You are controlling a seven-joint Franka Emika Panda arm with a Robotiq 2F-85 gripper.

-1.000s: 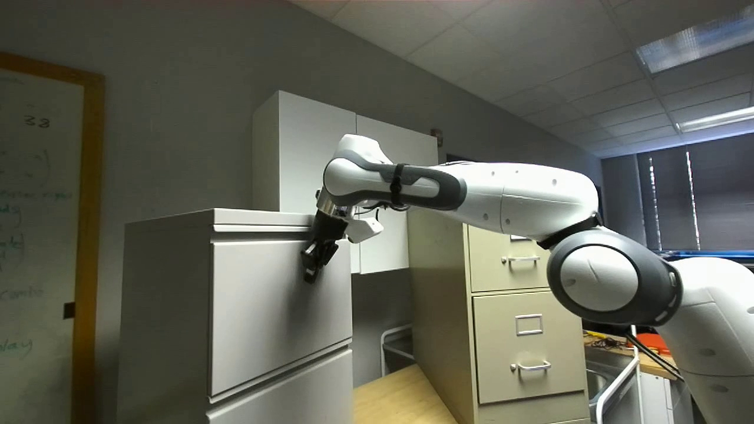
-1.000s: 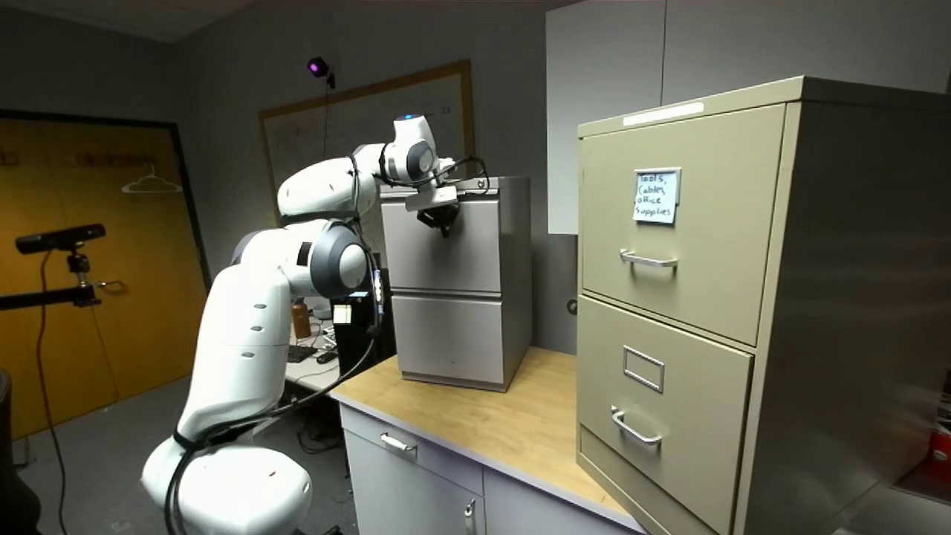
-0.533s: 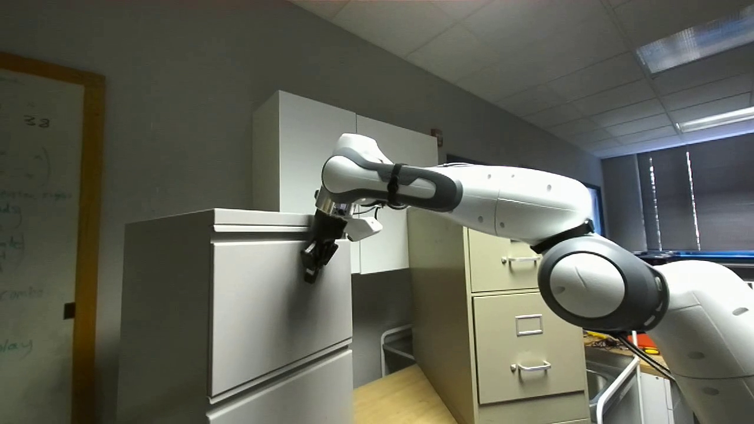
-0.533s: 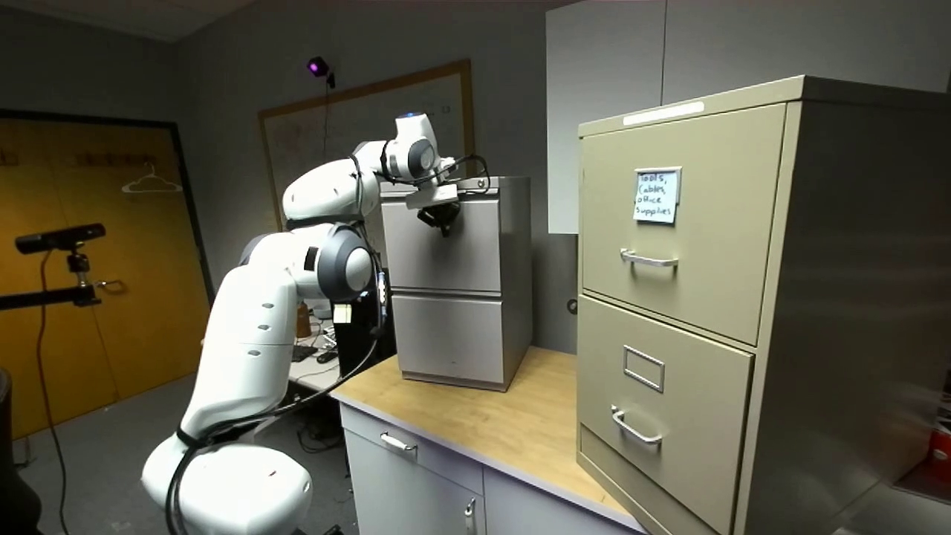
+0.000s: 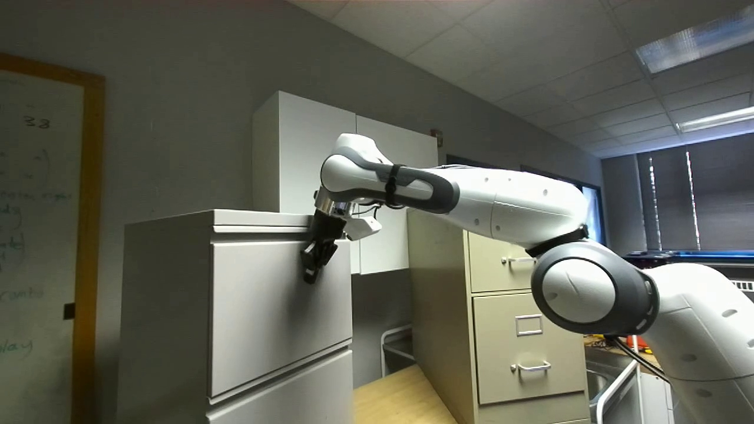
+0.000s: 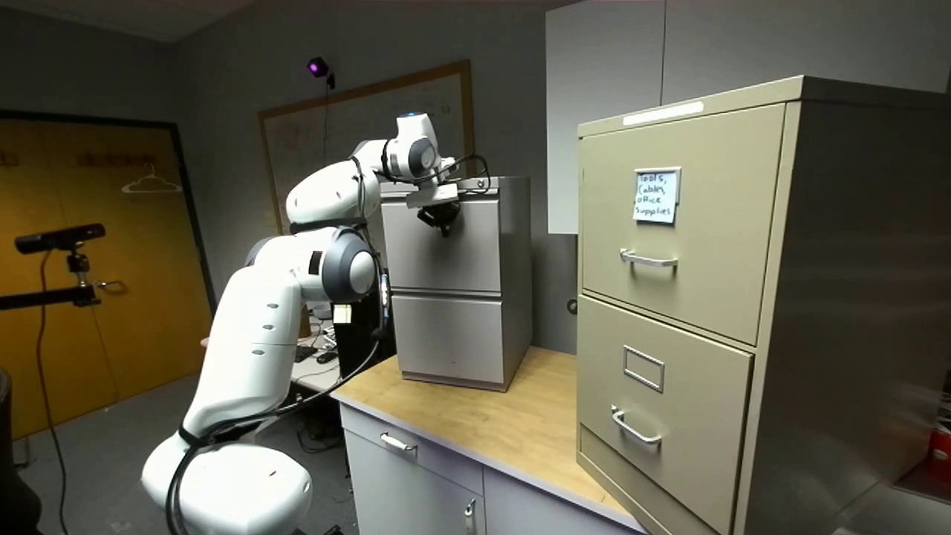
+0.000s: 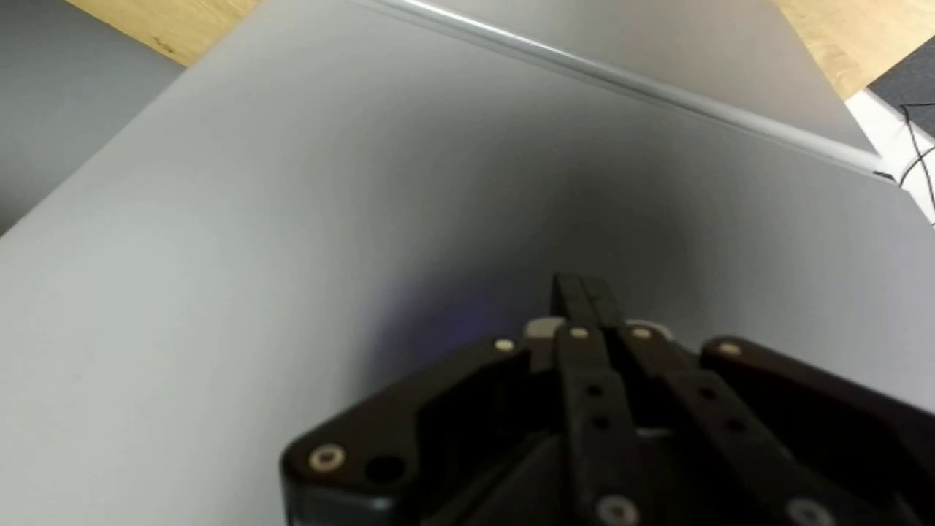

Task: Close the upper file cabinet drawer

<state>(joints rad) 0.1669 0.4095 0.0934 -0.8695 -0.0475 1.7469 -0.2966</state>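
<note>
The upper file cabinet drawer shows its plain light grey front in both exterior views (image 5: 259,318) (image 6: 479,256). It sits flush with the light grey-white file cabinet (image 5: 165,318) (image 6: 516,282), with no dark interior showing. My gripper (image 5: 311,274) points down and inward at the upper part of this front; it also shows in an exterior view (image 6: 446,229). In the wrist view my gripper (image 7: 586,292) has its finger pads together with nothing between them. The drawer front (image 7: 204,241) fills most of that view. The fingertips are at or very near it; contact cannot be told.
The lower drawer (image 6: 449,338) is also flush. A taller beige cabinet (image 5: 527,330) (image 6: 676,245) stands beside it on the wooden counter (image 6: 461,409). A white two-door cupboard (image 5: 315,147) hangs on the wall. A cable (image 6: 327,394) runs along the arm.
The arm's elbow has sunk a little and shifted, leftward in an exterior view where the beige cabinet is behind it. My gripper has stayed almost in place. The drawer shows no visible movement.
</note>
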